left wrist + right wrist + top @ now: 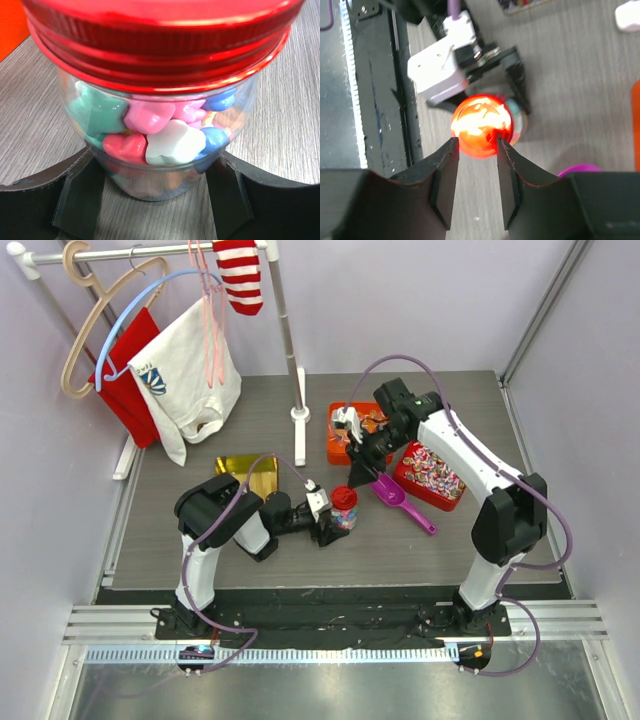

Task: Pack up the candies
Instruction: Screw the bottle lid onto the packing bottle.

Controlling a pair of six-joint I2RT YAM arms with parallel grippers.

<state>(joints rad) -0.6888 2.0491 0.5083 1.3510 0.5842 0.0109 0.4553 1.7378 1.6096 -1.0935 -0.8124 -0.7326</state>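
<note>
The left pincer point(155, 195) is clamping the jar point(160, 165) of candies point(150, 117) steady while the right pincer point(477, 145) hovers narrowly parted above its red lid point(480, 117).

Pale lilac walls point(400, 300); grey wood-grain table point(400, 550); white clothes rack point(285, 330) at rear left.

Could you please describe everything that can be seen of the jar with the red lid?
The jar is small, round and clear, plastic or glass by its look, and filled nearly to the neck with pastel candies in pink, white, teal and blue. A shiny red metallic lid sits on top. The jar stands upright on the grey wood-grain table. The left gripper clasps its lower body from both sides. The right gripper hangs over the lid with its jaws apart.
</note>
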